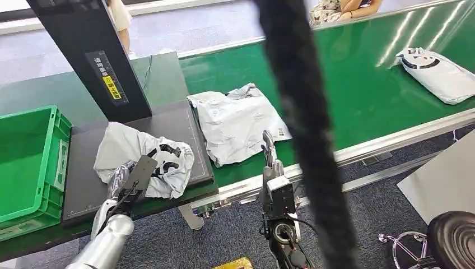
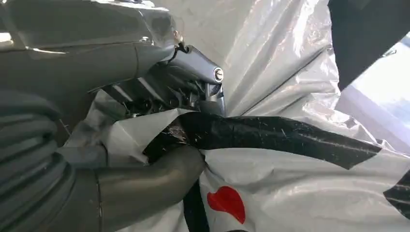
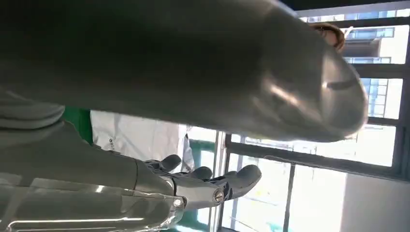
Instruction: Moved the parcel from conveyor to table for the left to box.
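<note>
Two hands in play. Left hand (image 1: 124,180): fingers (image 2: 193,67) clamped on the near edge of the printed parcel (image 1: 147,158), lying on the desk (image 1: 84,185). Green box (image 1: 25,162) just left, open. Right hand (image 1: 270,150): fingers apart, empty, at conveyor (image 1: 358,95) edge beside a second grey parcel (image 1: 238,123).

Parcel-sorting workshop: green conveyor (image 1: 347,101), crate (image 1: 28,162).

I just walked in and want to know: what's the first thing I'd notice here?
Probably the bright green conveyor belt with a crumpled grey parcel lying on it. Next, the robot's left hand gripping a white parcel with black markings on the dark table, beside a green crate.
</note>
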